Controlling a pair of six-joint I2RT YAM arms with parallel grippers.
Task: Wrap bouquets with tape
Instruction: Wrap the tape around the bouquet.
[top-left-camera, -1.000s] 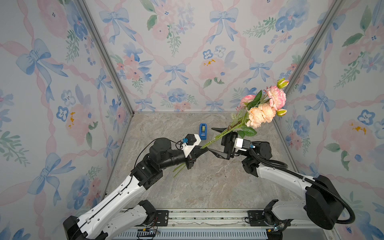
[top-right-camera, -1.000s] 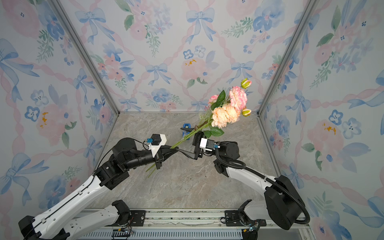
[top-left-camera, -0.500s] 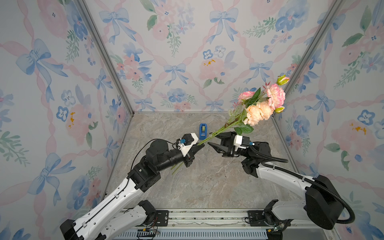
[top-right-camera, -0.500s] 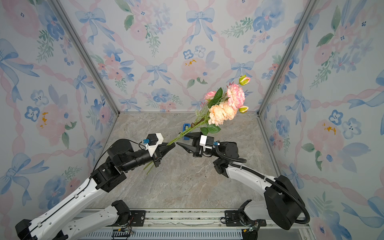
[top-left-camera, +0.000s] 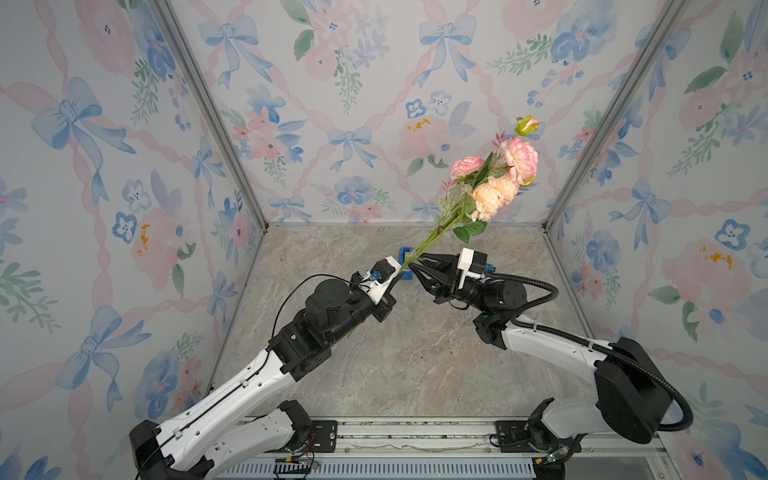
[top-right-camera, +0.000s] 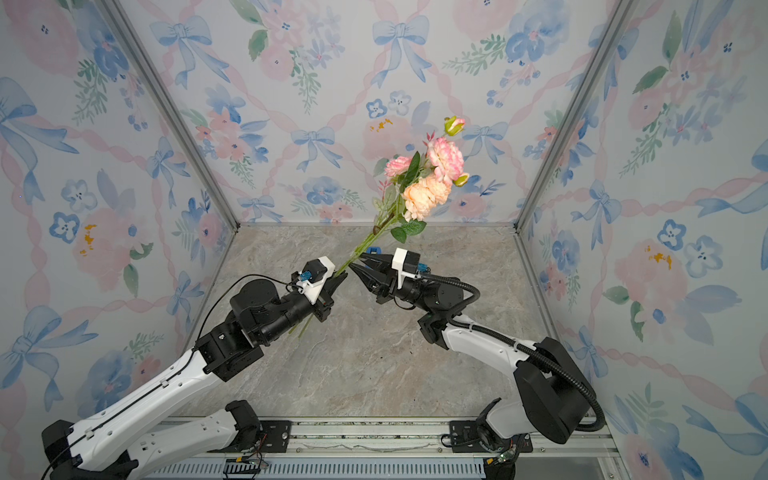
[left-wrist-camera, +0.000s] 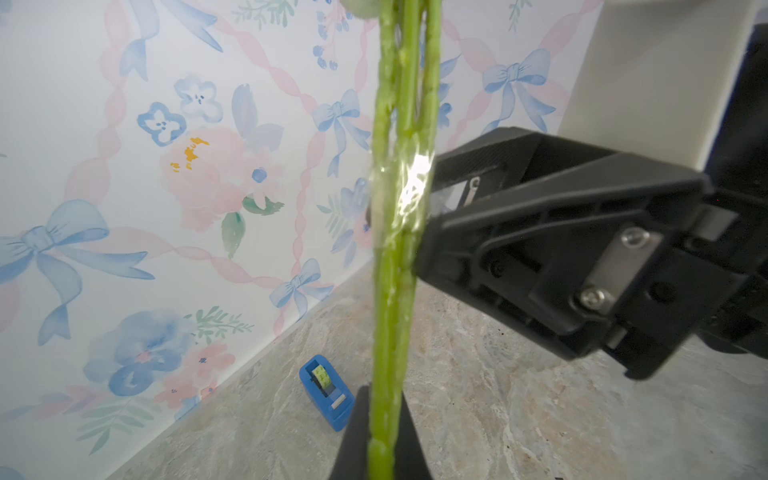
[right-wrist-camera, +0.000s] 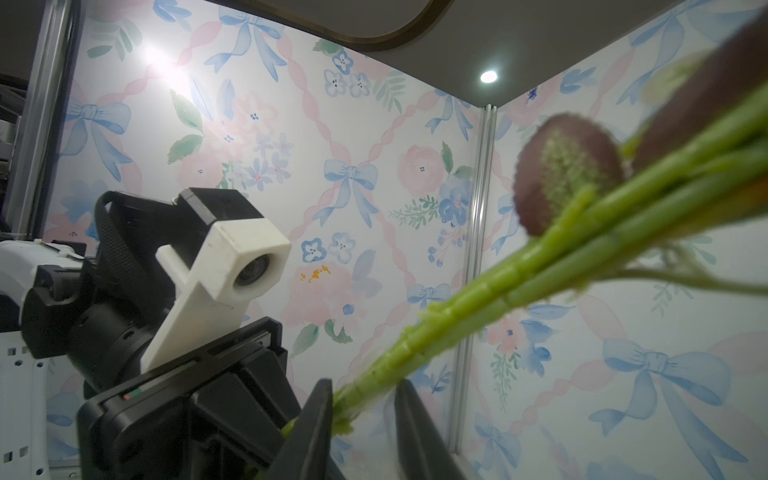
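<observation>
Left pincer (left-wrist-camera: 381, 440): we see it clamped on the lower stems (left-wrist-camera: 401, 104), just left of centre in both top views.
Right pincer (top-left-camera: 413, 264): jaws narrowly apart, tips meeting the stems from the right at mid-frame in both top views. A clear glossy scrap shows between the jaws (we cannot tell whether it is gripped).
Clear tape (left-wrist-camera: 409, 187): a shiny band around the stems, just where the right pincer's tips touch, further toward the blooms than the left pincer's grip.
Bouquet (top-left-camera: 494, 183): held off the desk, slanting to the upper right of centre. The pink and peach blooms stand against the back wall, with one bud topmost.
Tape dispenser (left-wrist-camera: 326, 390): blue, with a yellow-green roll, standing on the desk near the back wall. In both top views we catch only a sliver of it behind the pincers.
Desk (top-left-camera: 415, 357): marbled grey, filling the lower middle, with both arms reaching in from the bottom edge.
Walls (top-left-camera: 353, 104): wallpaper of blue bows and pale flowers on three sides.
</observation>
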